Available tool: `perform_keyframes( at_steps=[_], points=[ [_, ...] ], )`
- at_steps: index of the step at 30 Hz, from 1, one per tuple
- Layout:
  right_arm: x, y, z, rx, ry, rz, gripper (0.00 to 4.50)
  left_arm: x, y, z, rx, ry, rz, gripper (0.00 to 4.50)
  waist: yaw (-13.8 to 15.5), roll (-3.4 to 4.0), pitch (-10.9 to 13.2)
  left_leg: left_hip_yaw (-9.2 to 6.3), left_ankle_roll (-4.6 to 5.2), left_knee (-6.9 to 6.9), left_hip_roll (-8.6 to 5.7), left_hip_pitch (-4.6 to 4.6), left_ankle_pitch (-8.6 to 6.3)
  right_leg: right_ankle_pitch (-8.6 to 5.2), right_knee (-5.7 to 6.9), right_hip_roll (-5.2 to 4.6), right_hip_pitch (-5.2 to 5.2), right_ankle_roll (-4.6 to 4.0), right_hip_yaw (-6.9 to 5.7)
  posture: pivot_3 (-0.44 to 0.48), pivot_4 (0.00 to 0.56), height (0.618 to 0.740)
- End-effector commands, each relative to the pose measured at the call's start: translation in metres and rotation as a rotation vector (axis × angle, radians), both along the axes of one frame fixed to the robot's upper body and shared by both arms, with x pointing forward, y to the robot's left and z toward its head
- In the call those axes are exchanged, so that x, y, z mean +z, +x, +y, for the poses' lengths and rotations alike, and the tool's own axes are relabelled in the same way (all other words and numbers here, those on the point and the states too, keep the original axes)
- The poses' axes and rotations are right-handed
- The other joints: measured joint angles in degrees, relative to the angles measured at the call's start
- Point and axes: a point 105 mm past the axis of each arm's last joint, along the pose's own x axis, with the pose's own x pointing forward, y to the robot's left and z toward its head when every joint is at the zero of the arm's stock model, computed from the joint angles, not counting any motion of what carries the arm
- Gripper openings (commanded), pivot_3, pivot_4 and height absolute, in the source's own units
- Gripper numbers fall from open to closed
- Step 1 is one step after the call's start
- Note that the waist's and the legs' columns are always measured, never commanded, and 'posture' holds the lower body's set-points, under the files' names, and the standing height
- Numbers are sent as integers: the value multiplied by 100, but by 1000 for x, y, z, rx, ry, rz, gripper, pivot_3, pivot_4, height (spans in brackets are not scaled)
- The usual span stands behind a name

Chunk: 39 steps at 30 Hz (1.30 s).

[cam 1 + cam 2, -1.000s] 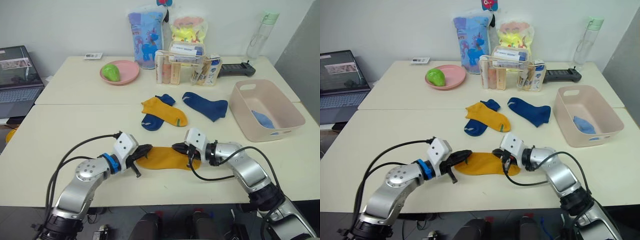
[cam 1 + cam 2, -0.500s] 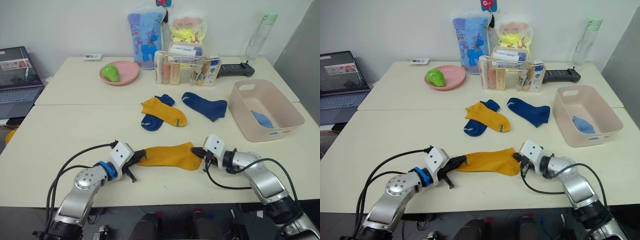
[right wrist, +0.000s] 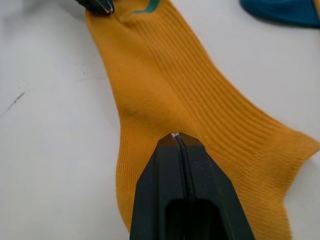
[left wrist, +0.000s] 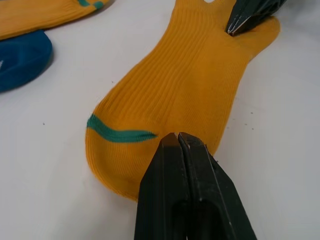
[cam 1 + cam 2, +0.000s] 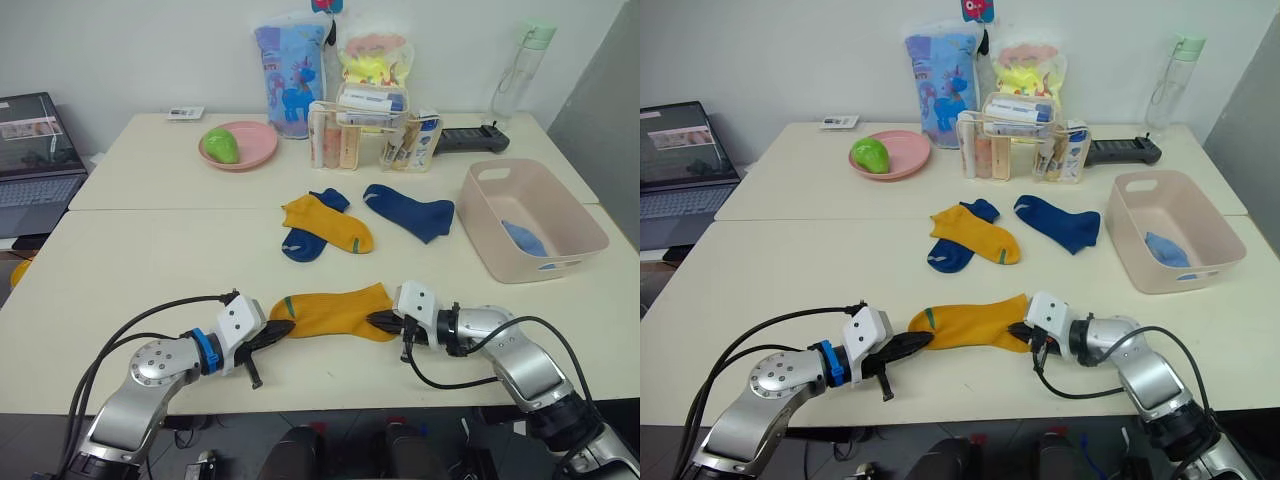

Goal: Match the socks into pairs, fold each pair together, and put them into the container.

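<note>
Mustard sock (image 5: 335, 311) lying flat under closed left hand (image 5: 278, 329) and right hand (image 5: 381, 321).

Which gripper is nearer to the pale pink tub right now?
Right. The right gripper is shut, resting on the near mustard sock's end on the tub's side. The left gripper is shut at the sock's opposite end, farther from the tub.

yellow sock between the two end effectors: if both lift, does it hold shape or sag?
Likely sags: the yellow sock is thin ribbed knit, lying flat and slightly wrinkled. Probably very light. The left end effector and right end effector each look shut, just resting on an end; if they gripped it, the middle should droop unless pulled taut.
</note>
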Motion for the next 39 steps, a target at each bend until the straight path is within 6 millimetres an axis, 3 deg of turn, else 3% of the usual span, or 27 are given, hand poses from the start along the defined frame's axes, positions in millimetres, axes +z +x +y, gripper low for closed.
perform_keyframes(
  at_steps=[1,5,10,14,16,19,23,28,33,39],
  points=[
    [-2,-1,-21,-17,-86,-7,36,-5,1,10,17,44,-4,0,2,-2,-1,0,0,0,0,0,0,0,0,0,0,0,0,0,150,740],
    [5,-2,-38,-51,-79,-4,36,-4,1,18,24,34,-6,0,8,-3,-4,-2,0,-1,1,3,0,0,-2,0,4,0,-2,0,150,740],
    [38,-3,-34,-90,119,-6,36,19,0,9,41,-120,4,0,1,-4,-2,-1,2,-1,3,1,-2,0,-1,0,3,0,-1,0,150,740],
    [56,8,-43,-188,195,-84,7,42,12,18,155,-238,-44,174,0,-3,-1,-1,3,-1,4,-1,-2,0,1,0,1,0,-2,0,150,740],
    [64,24,-61,-315,218,-145,400,55,28,45,321,-273,-123,534,5,-3,-1,-1,1,-1,3,0,-1,0,1,1,1,0,-2,0,150,740],
    [62,39,-83,-446,192,-204,1330,62,40,79,492,-275,-196,1468,11,-3,-1,0,0,0,3,1,0,0,3,1,1,0,-3,0,150,740],
    [55,48,-93,-512,165,-240,2748,52,42,92,556,-252,-198,2763,1,-3,-1,7,-1,-3,2,1,-1,0,0,1,-1,1,2,0,150,740],
    [48,51,-97,-529,148,-255,4497,38,38,93,555,-234,-172,4393,-6,-3,-1,7,-1,-1,3,1,0,0,2,1,-1,0,2,0,150,740],
    [42,47,-95,-506,145,-235,4500,33,35,95,558,-230,-154,4477,-7,-3,-1,6,-1,-1,4,1,-1,0,2,1,-1,0,2,0,150,740],
    [41,47,-93,-492,135,-234,4500,42,39,94,551,-238,-170,4477,-8,-3,-2,6,-1,-1,3,1,-1,0,2,1,-1,0,2,0,150,740]
  ],
)
